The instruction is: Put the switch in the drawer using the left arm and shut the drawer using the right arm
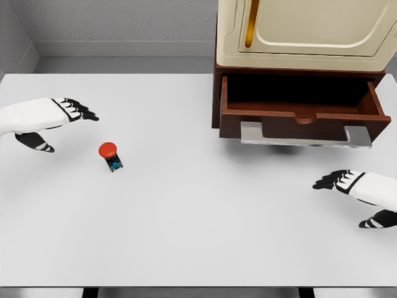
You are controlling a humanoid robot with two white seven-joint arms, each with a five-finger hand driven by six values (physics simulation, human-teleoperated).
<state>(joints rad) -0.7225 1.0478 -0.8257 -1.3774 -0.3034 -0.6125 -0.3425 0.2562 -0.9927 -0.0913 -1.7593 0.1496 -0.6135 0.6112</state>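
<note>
The white table [186, 236] stretches wide, and most of its surface lies bare around the switch [110, 155], a small thing with a red round cap and a dark blue-black base, lying on the table's left half. From the switch, open tabletop runs toward the near edge, toward the far edge by the grey wall [118, 22], and rightward across the middle.

The left hand [62, 115] hovers up and to the left of the switch, near it but apart, fingers loosely extended toward it and thumb hanging below, holding nothing. Nothing lies between this hand and the switch.

Well to the right of the switch and farther back stands a dark brown cabinet [218, 99] with a cream upper unit [304, 34] on top. Its drawer [304, 115] is pulled out toward the near side; what shows of its dark inside holds nothing, and a flat metal handle [305, 138] runs below the front panel. The drawer front overhangs the table, casting a shadow beneath.

The right hand [356, 189] shows far right of the switch, below the drawer's front and apart from it, fingers relaxed and pointing left, grasping nothing. Its arm leaves the picture at the right edge.
</note>
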